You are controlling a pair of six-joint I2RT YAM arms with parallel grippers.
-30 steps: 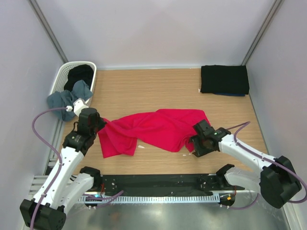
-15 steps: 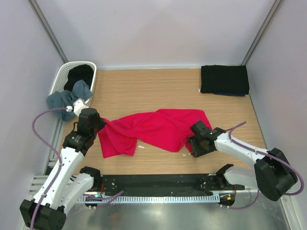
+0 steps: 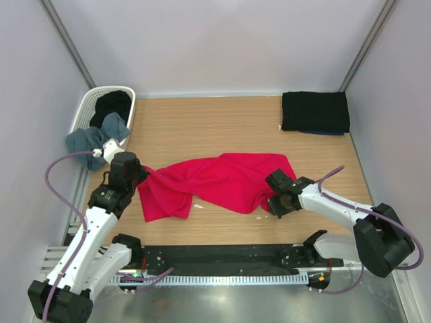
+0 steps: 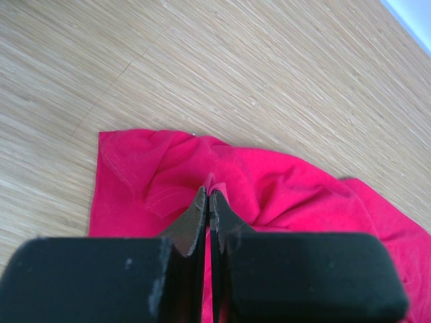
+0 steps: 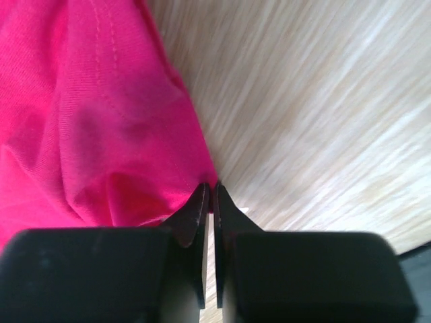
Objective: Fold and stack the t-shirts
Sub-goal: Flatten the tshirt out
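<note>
A crimson-red t-shirt lies crumpled across the middle of the wooden table. My left gripper is at its left end, shut on a pinched fold of the red cloth; the fold pokes up between the tips of the left gripper. At the shirt's right end, my right gripper has its jaws closed on the hem edge of the red fabric, right gripper low over the wood. A folded black t-shirt lies at the back right.
A white lattice basket stands at the back left with a black shirt inside and a grey-blue shirt draped over its near end. A black strip runs along the near edge. Grey walls close in both sides.
My right gripper slid a little left to the shirt's right edge and its jaws went from open to closed on the hem. The left arm has not moved.
</note>
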